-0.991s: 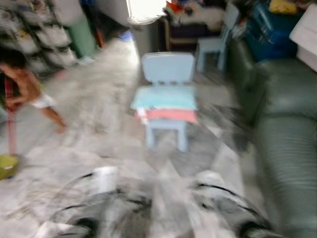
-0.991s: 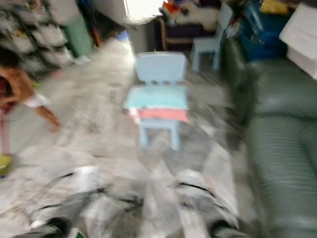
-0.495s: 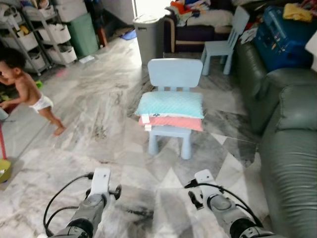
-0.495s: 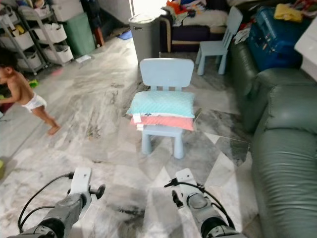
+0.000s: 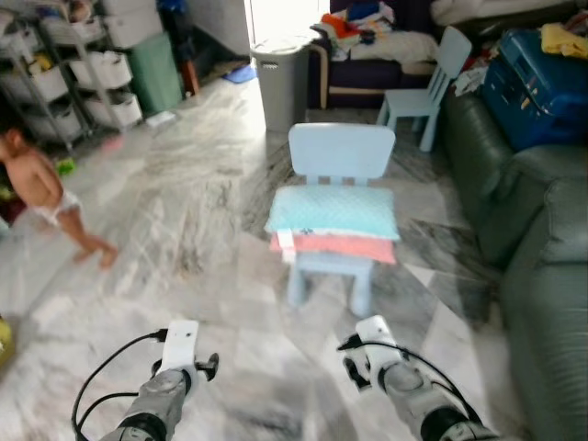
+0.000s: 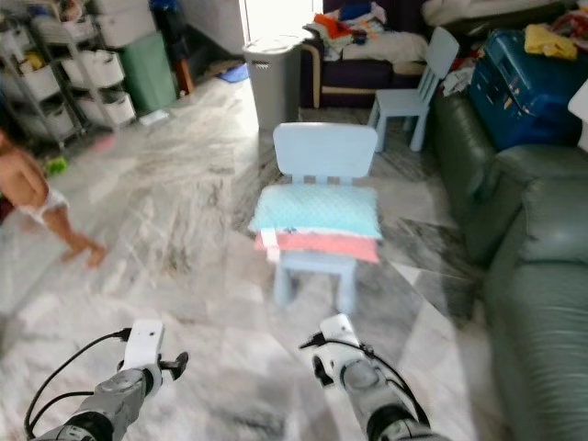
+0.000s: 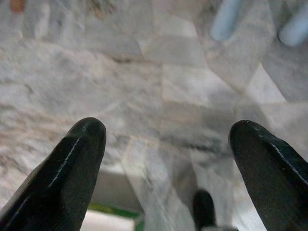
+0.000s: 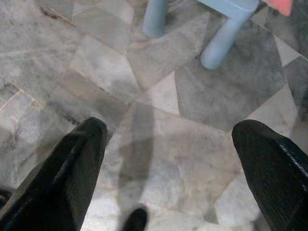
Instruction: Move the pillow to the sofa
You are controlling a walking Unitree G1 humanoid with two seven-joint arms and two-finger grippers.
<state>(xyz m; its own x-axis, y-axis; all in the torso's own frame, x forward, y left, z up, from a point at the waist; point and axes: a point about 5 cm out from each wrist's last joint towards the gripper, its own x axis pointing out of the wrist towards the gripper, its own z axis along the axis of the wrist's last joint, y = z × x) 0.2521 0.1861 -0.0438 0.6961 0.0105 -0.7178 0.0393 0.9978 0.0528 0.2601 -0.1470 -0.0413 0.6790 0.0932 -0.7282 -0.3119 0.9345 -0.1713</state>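
On the blue chair, labelled pillows lie; both grippers gape empty.

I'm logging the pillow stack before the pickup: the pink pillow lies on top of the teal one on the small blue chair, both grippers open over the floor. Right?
Not quite. The left eye view shows the teal pillow on top and the pink pillow beneath it. The rest holds: they sit on the small blue chair, and the left gripper and right gripper are open over the floor.
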